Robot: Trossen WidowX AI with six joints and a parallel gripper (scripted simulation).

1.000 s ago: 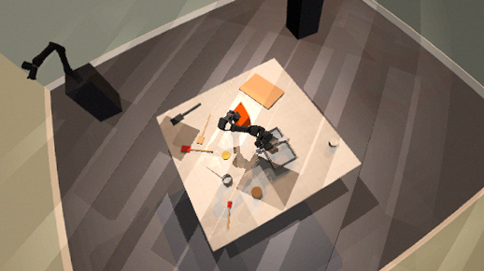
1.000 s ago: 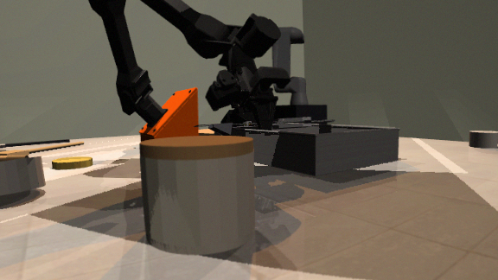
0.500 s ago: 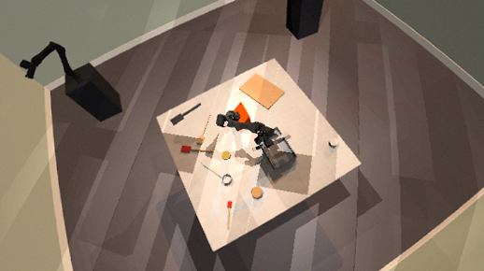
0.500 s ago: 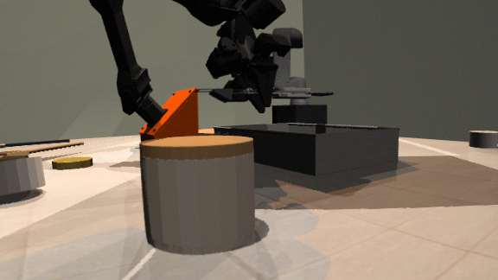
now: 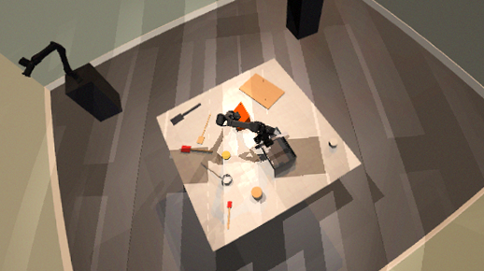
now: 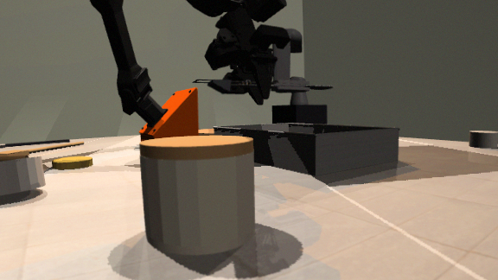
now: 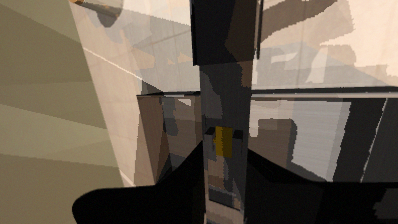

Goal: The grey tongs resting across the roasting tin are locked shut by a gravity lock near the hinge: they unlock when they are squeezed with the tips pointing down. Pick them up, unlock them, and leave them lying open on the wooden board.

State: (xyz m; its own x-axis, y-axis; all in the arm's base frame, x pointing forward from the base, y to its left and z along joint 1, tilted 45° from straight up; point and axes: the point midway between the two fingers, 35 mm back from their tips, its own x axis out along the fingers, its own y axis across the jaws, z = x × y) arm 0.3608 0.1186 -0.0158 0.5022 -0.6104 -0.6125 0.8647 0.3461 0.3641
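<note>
My gripper (image 5: pixel 265 139) (image 6: pixel 258 88) (image 7: pixel 216 144) is shut on the grey tongs (image 5: pixel 279 136) (image 6: pixel 218 85) (image 7: pixel 225 100). It holds them level, a little above the dark roasting tin (image 5: pixel 287 168) (image 6: pixel 346 147) (image 7: pixel 310 93). In the wrist view the tongs run straight up between my fingers, and a yellow lock piece (image 7: pixel 223 141) shows near my fingertips. The tongs' arms look closed together. The wooden board (image 5: pixel 261 90) lies flat at the far side of the table, apart from the tin.
A grey canister with a wooden lid (image 5: pixel 257 193) (image 6: pixel 196 194) stands near the front. The orange arm base (image 5: pixel 241 110) (image 6: pixel 179 114), a yellow disc (image 5: pixel 226 154) (image 6: pixel 72 162), a strainer (image 5: pixel 226 179), spatulas (image 5: pixel 196 149) and a small cup (image 5: pixel 332 143) (image 6: pixel 483 138) also sit on the table.
</note>
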